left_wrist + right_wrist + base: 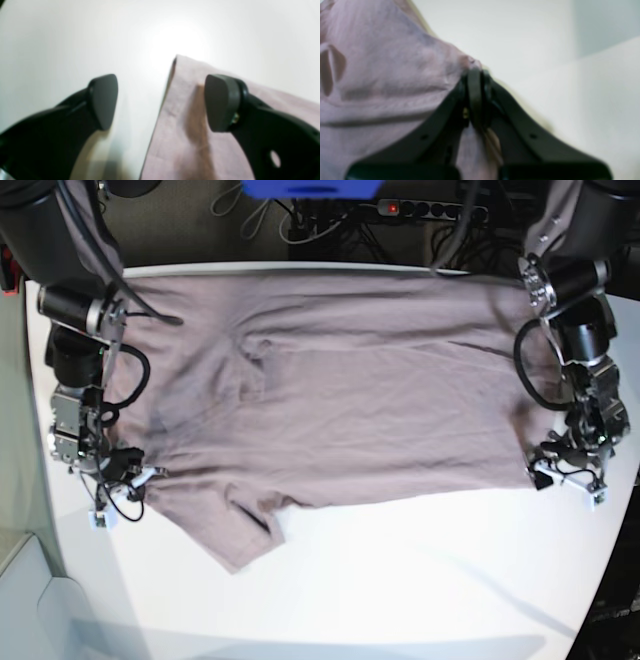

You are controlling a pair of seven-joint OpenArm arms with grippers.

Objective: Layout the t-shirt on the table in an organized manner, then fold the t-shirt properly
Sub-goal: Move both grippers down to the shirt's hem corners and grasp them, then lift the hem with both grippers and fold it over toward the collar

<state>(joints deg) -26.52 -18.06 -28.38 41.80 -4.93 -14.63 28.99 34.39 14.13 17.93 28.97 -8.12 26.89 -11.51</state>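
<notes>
T-shirt spread flat across upper counter. Left tool wide apart, empty, straddling shirt corner at frame right. Right tool clamped on shirt edge, frame left.

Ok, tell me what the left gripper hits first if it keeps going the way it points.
Probably the table at the shirt's edge: the open left gripper straddles that edge, one finger over bare table, the other over the shirt. Height above them is unclear.
</notes>
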